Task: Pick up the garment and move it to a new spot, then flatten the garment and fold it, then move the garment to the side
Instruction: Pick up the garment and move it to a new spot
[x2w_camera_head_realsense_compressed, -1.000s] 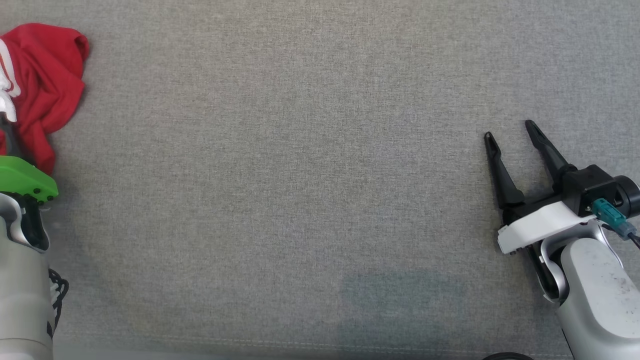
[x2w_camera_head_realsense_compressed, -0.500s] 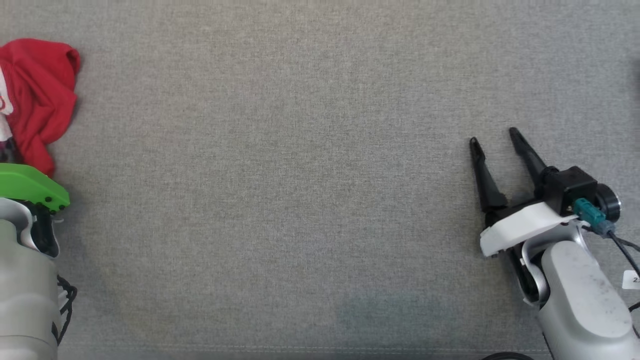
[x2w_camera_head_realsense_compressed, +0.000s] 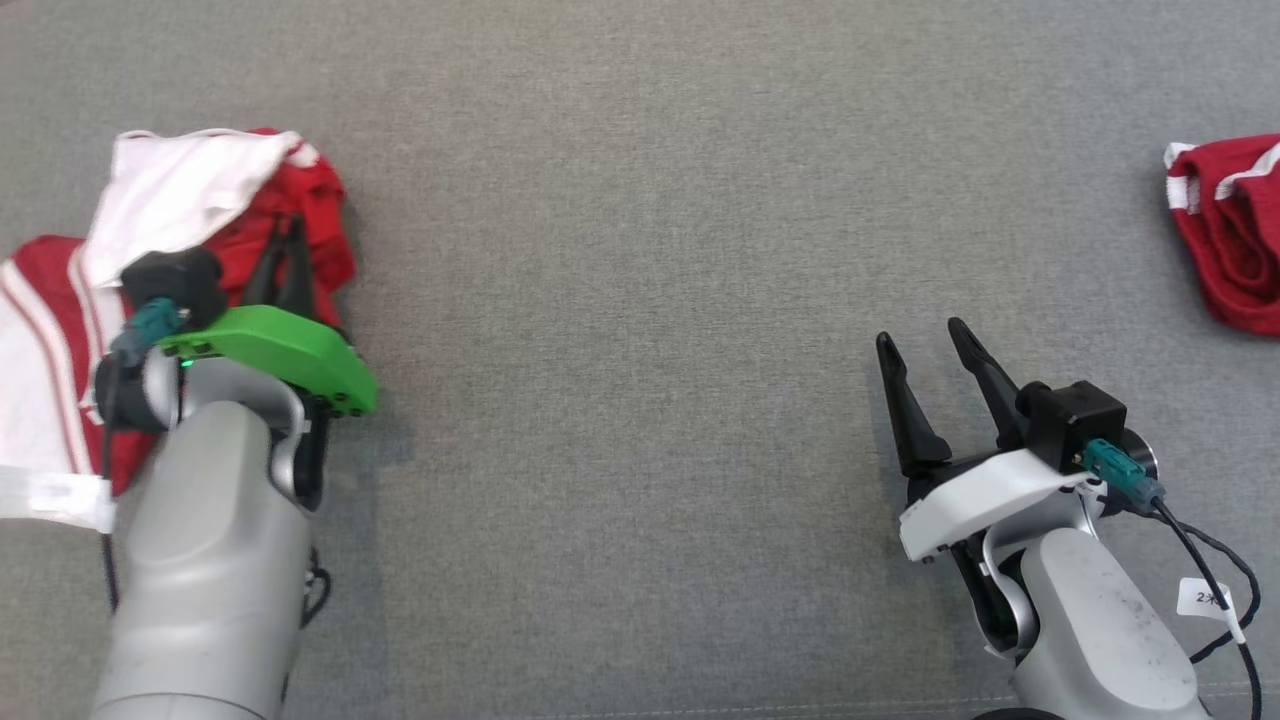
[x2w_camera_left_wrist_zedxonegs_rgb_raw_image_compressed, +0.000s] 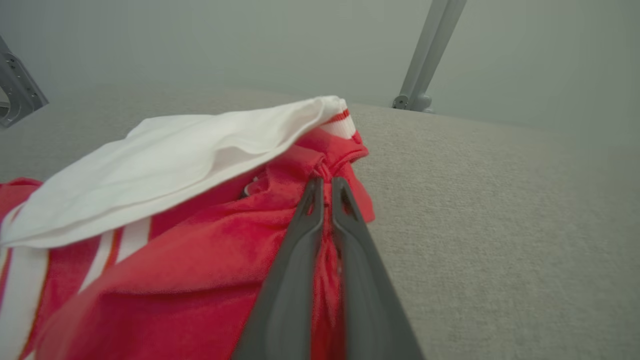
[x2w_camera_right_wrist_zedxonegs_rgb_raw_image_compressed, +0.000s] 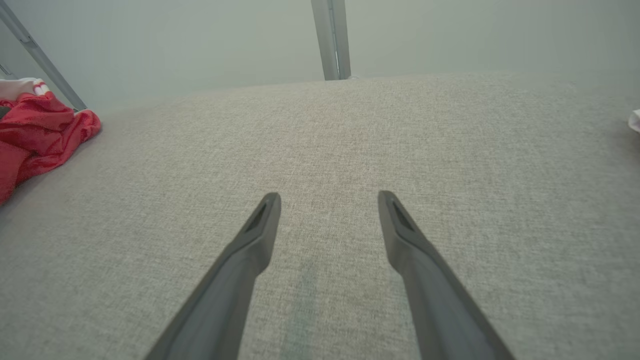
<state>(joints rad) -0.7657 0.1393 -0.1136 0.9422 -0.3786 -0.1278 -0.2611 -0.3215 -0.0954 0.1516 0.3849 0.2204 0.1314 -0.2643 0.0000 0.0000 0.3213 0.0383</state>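
Red-and-white garment (x2w_camera_head_realsense_compressed: 300, 200) was lying bunched up on the left side of the grey fabric bench (x2w_camera_head_realsense_compressed: 640, 300). A white flap was draped over its far part, and striped red cloth spread off toward the left edge of the head view.

The left arm rose from the near-left corner, forearm angled far and a bit right, with its green wrist cover (x2w_camera_head_realsense_compressed: 280, 355) over the garment's near-right part. The left gripper (x2w_camera_head_realsense_compressed: 287, 235) pointed far, with its fingers squeezed almost together on a red fold at the garment's right edge. The left wrist view showed it nicely: cloth puckered right at the tips (x2w_camera_left_wrist_zedxonegs_rgb_raw_image_compressed: 324, 181).

The right arm sat at the near right. The right gripper (x2w_camera_head_realsense_compressed: 920, 335) pointed far and slightly left, its fingers spread wide with nothing between them and plain bench fabric under them. I couldn't tell if they touched it.

Plenty of room, tbh: a big bare stretch of bench lay between the two grippers. A second red garment (x2w_camera_head_realsense_compressed: 1225, 240) with white stripes lay at the far right, cut off by the frame and well apart from the right gripper. A metal post (x2w_camera_left_wrist_zedxonegs_rgb_raw_image_compressed: 430, 50) stood at the bench's far edge.
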